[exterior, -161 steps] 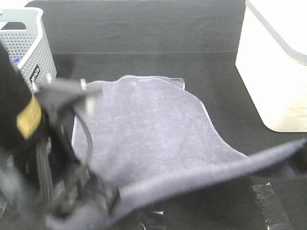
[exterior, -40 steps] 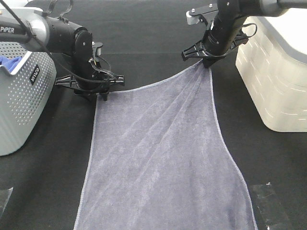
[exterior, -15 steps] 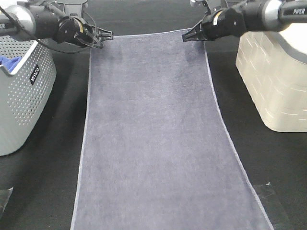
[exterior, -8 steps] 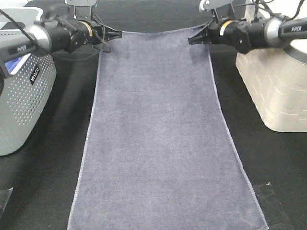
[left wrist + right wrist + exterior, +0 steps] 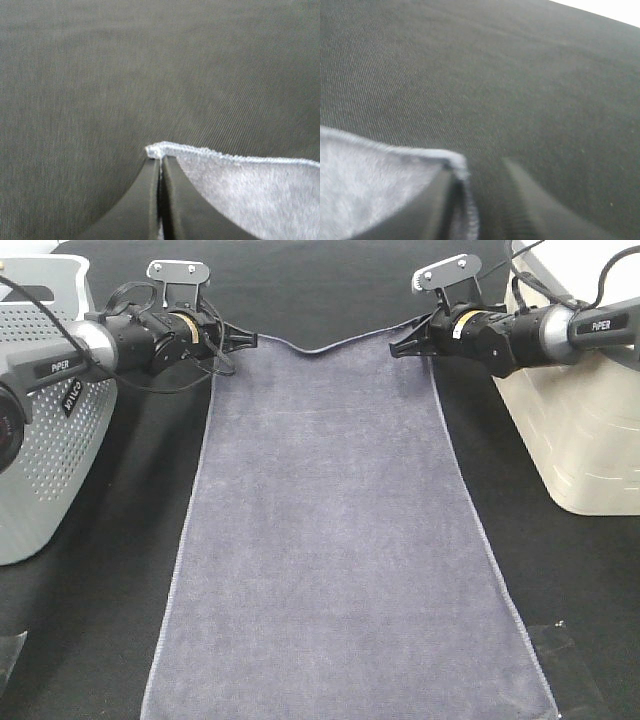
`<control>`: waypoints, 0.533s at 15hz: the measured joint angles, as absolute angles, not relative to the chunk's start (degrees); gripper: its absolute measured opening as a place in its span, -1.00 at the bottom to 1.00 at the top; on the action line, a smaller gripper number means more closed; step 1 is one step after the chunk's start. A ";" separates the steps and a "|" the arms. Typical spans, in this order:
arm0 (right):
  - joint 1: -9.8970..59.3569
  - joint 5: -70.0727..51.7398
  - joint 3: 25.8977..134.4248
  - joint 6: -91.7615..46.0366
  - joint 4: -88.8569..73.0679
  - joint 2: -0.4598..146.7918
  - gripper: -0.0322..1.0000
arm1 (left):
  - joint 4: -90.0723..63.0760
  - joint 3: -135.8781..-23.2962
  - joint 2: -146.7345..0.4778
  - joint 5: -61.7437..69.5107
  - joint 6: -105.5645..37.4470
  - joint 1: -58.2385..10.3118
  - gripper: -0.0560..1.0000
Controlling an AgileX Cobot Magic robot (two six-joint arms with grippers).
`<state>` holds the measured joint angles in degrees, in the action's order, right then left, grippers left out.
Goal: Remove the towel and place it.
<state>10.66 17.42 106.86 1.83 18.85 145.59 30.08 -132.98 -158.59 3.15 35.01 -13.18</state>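
Note:
The grey-lavender towel point(image 5: 330, 520) lies spread lengthwise on the black table, and its far edge dips in the middle. My left gripper point(image 5: 250, 338) is at the far left corner. In the left wrist view its fingers point(image 5: 161, 159) are pressed nearly together, pinching the stitched corner of the towel point(image 5: 240, 190). My right gripper point(image 5: 397, 348) is at the far right corner. In the right wrist view its fingers point(image 5: 480, 165) stand apart, and the corner of the towel point(image 5: 370, 185) rests against one finger only.
A grey perforated basket point(image 5: 50, 440) stands at the left edge. A cream-white bin point(image 5: 580, 390) stands at the right. Patches of clear tape point(image 5: 565, 660) lie on the black table near the front right, beside the towel's near end.
Both arms have drawn back slightly from the far edge. The towel's far edge, taut before, now sags in the middle. The right gripper's jaws have parted.

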 joint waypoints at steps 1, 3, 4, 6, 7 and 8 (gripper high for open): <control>10.66 17.53 106.86 1.83 18.85 145.59 -0.11 | 30.08 -132.98 -158.59 3.44 35.01 -13.18 -0.44; 10.66 17.59 106.86 1.83 18.45 145.59 0.23 | 30.02 -132.98 -158.37 3.61 35.01 -13.18 -0.09; 10.66 17.65 106.86 1.83 16.84 145.59 0.37 | 29.91 -132.98 -157.79 3.61 35.01 -13.18 0.01; 10.66 17.65 106.86 1.83 13.24 145.59 0.55 | 29.85 -133.04 -156.65 3.61 35.01 -13.18 0.07; 10.66 16.96 106.86 1.83 11.29 145.24 0.55 | 29.79 -133.16 -156.42 3.61 35.01 -13.18 0.07; 10.66 16.16 106.86 1.60 10.03 145.02 0.52 | 29.39 -133.21 -156.30 3.61 35.29 -13.18 0.08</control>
<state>10.66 16.16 106.86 1.60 10.03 145.02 29.39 -133.21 -156.30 3.61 35.29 -13.18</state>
